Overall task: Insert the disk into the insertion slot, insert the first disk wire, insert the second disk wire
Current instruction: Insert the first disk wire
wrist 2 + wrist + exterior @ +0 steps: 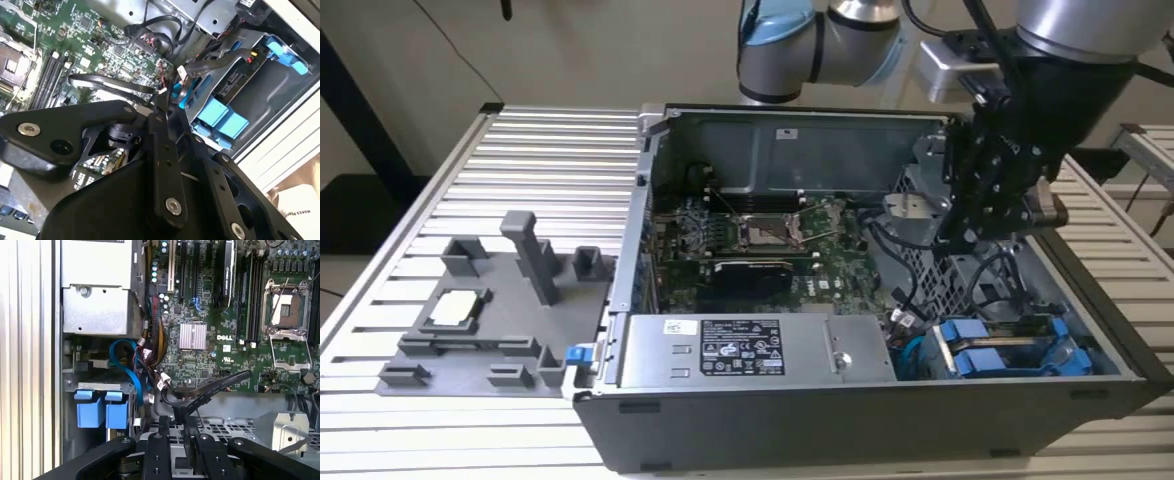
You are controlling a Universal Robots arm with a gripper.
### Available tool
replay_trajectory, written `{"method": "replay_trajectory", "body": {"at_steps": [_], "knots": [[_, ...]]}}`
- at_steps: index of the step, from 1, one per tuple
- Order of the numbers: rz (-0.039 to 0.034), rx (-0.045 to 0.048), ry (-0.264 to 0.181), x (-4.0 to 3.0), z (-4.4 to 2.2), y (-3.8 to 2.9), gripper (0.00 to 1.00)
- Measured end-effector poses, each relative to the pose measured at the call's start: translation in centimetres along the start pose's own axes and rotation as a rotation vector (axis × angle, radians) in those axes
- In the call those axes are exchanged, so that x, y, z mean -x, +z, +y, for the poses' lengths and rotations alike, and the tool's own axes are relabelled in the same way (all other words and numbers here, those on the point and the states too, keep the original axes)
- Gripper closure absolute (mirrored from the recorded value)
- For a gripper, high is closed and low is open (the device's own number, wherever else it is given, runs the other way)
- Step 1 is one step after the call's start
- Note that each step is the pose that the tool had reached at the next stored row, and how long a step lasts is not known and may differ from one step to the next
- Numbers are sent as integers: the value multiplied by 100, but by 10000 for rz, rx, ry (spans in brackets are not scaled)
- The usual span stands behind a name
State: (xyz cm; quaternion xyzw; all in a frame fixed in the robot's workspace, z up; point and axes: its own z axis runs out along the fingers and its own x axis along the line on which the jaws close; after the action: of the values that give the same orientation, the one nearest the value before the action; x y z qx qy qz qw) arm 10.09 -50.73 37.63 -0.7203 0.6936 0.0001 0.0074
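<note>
Tool is down inside the open PC case on the slatted counter, upper right of the exterior view. Its fingers are pressed close together – they look to be pinching the end of a black flat wire, tho the contact itself is half hidden by the linkage. I'd judge the wire light & floppy along its length, a bit springy. Only the plug end is stiff, and its contacts are prob. fragile, so it's best held by the plug body, not the ribbon. From the tool it arcs away over the motherboard twd the CPU socket

The disk shows as two blue carrier tabs in the insertion slot, lower right of the exterior view, below the tool in frame and near it w/o touching. It looks seated – its metal body I can't make out. Prob. heavy-ish, rigid, shock-sensitive; the blue frame is the place to grip
</note>
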Motion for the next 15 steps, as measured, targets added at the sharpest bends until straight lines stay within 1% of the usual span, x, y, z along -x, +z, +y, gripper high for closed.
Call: {"method": "replay_trajectory", "body": {"at_steps": [3, 5, 9, 12, 15], "knots": [[57, -12, -211, 53, 7, 20, 73], [97, -15, -358, 64, 13, 25, 73], [233, -39, -481, 69, 56, 30, 73], [314, -108, -499, 75, 116, 44, 73], [364, -193, -531, 79, 163, 68, 73]]}}
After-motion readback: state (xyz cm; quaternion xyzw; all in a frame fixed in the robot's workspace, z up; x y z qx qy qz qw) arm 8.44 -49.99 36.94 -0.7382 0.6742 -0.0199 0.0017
